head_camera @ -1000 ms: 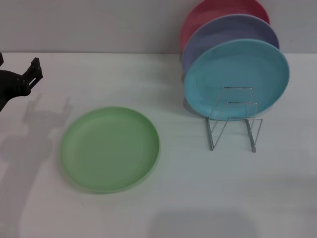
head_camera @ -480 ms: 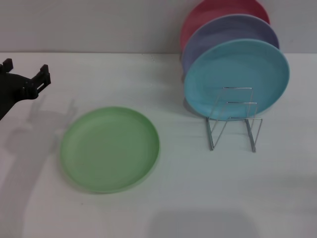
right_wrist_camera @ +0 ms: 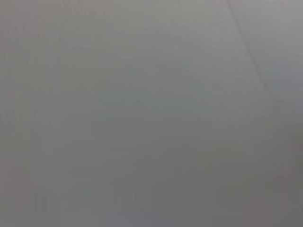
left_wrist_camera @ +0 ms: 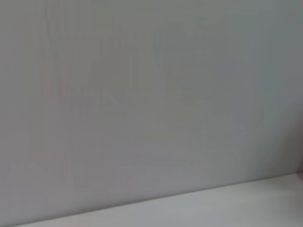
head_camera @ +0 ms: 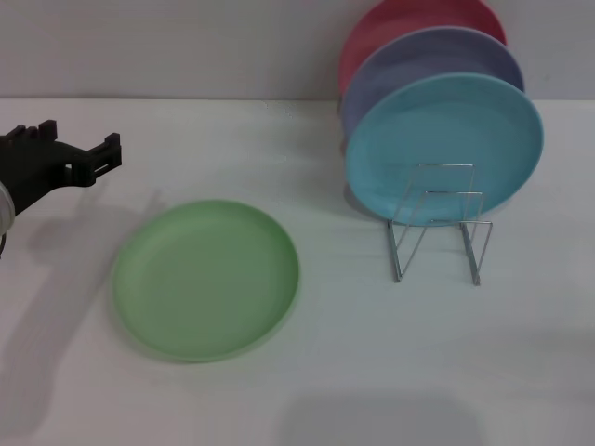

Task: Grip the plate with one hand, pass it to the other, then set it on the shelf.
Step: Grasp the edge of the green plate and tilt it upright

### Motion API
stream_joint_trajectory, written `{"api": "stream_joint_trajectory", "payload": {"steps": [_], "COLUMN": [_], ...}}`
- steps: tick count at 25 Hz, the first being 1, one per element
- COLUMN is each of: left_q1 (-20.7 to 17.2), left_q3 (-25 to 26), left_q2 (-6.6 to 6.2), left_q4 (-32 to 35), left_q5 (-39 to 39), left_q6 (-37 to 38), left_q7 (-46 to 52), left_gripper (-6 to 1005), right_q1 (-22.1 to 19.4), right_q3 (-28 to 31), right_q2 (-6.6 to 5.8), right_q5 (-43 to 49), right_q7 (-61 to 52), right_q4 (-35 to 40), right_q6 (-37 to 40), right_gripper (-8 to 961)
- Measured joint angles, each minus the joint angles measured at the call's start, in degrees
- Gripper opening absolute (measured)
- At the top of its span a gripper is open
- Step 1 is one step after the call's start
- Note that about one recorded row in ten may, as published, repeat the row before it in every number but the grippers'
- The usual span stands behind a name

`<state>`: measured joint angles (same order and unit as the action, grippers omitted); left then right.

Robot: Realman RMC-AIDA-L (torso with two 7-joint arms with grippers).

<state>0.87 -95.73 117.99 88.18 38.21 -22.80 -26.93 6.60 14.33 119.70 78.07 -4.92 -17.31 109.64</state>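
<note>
**Left hand swings in toward the green plate**

Over the last second the left hand (head_camera: 79, 153) has travelled in from the left edge of the head view and now reaches farther across the counter (head_camera: 307, 372), closer to the plate (head_camera: 205, 280) but still apart from it. Nothing else has shifted: the plate and the rack sit exactly where they were.

The hand's two black fingers stand spread with a clear gap between them, and they hold nothing. That open stance suits an approach, leaving room to straddle the plate's rim once the hand descends.

The light green plate lies flat on the counter, left of centre, untouched. Lying flat, it offers only its thin edge to pinch, so the nearest rim is likely the target.

The shelf (head_camera: 437, 223), a low wire rack, stands to the right, well apart from the green plate. A sky-blue plate (head_camera: 444, 139), a lavender plate (head_camera: 418, 56) and a red plate (head_camera: 390, 23) stand on edge in its rear slots, leaving the front loops free for the incoming one.

The right hand is not visible in any view; its wrist camera shows only blank grey.
</note>
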Motion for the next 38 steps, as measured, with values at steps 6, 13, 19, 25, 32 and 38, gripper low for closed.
{"api": "stream_joint_trajectory", "payload": {"steps": [6,13,19,25,32,38], "left_q1": [0.14,3.62,7.61,8.31,8.20,8.99], "left_q3": [0.13,8.95,15.60,15.51,14.58,14.58], "left_q2": [-0.02,0.10,0.14,0.13,0.19,0.19], "left_q4": [1.57,6.09,5.59,3.99,1.50,-2.74], "left_q5": [-0.01,0.25,1.93,2.27,1.86,0.67], "left_q6": [-1.76,-22.76,-33.44,-36.23,-37.31,-37.04], "left_q7": [-0.02,-0.01,-0.08,-0.39,-0.61,-0.73], "left_gripper": [803,803,802,800,793,787], "right_q1": [-0.09,-0.13,0.09,0.01,-0.17,-0.11], "right_q3": [0.00,-0.01,-0.09,-0.09,-0.09,-0.18], "right_q2": [0.00,0.00,0.00,0.00,0.00,0.00], "right_q5": [0.05,0.12,0.17,0.17,0.17,0.17], "right_q7": [0.00,0.00,0.00,0.00,0.00,0.00], "right_q4": [-0.09,-0.09,-0.09,-0.09,-0.09,-0.09], "right_q6": [0.05,0.06,0.21,0.22,-0.01,-0.10], "right_gripper": [835,835,836,836,836,837]}}
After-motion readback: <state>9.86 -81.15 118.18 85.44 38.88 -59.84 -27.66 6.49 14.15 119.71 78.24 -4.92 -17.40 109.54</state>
